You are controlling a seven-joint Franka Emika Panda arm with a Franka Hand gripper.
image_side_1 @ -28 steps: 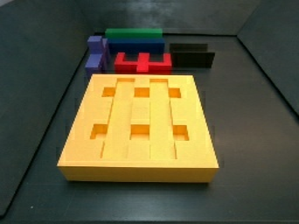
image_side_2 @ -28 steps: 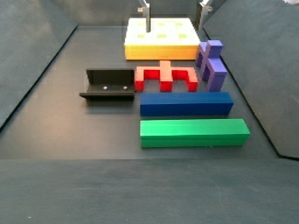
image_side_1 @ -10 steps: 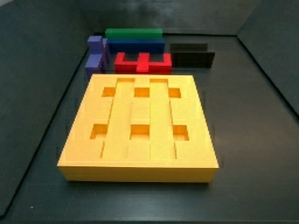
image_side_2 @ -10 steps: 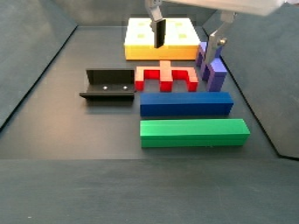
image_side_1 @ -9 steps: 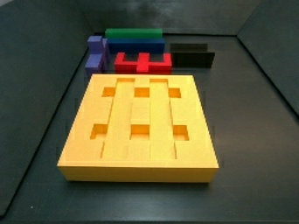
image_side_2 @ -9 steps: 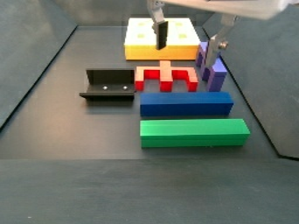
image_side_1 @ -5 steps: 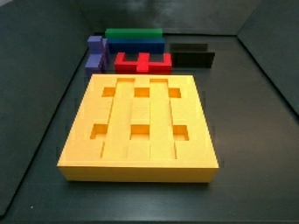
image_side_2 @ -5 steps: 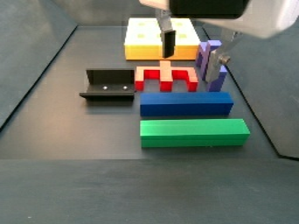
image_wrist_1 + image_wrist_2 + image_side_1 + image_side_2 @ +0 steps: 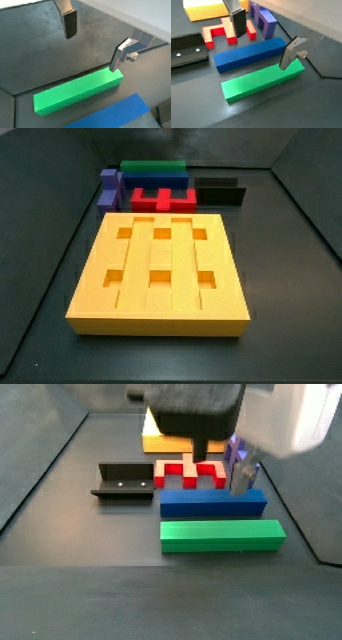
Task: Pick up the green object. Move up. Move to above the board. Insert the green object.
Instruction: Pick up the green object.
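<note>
The green object (image 9: pixel 261 82) is a long matte bar lying flat on the dark floor, seen in both wrist views (image 9: pixel 77 92) and in both side views (image 9: pixel 222 536) (image 9: pixel 154 167). My gripper (image 9: pixel 260 51) hangs open above the blue block and the green object's end, with nothing between its fingers (image 9: pixel 69 25). In a side view the gripper (image 9: pixel 221 470) fills the upper middle and hides most of the board (image 9: pixel 151 429). The yellow-orange board (image 9: pixel 160 263) with grooves and square holes lies whole in a side view, where the gripper is out of frame.
A blue block (image 9: pixel 254 52) lies beside the green object. Beyond it stand a red notched block (image 9: pixel 228 31), a purple block (image 9: pixel 264 20) and the dark fixture (image 9: pixel 123 481). Grey walls close in the floor on all sides.
The gripper has come from over the board toward the blue block and green object, lower and closer, still open. The pieces have not moved.
</note>
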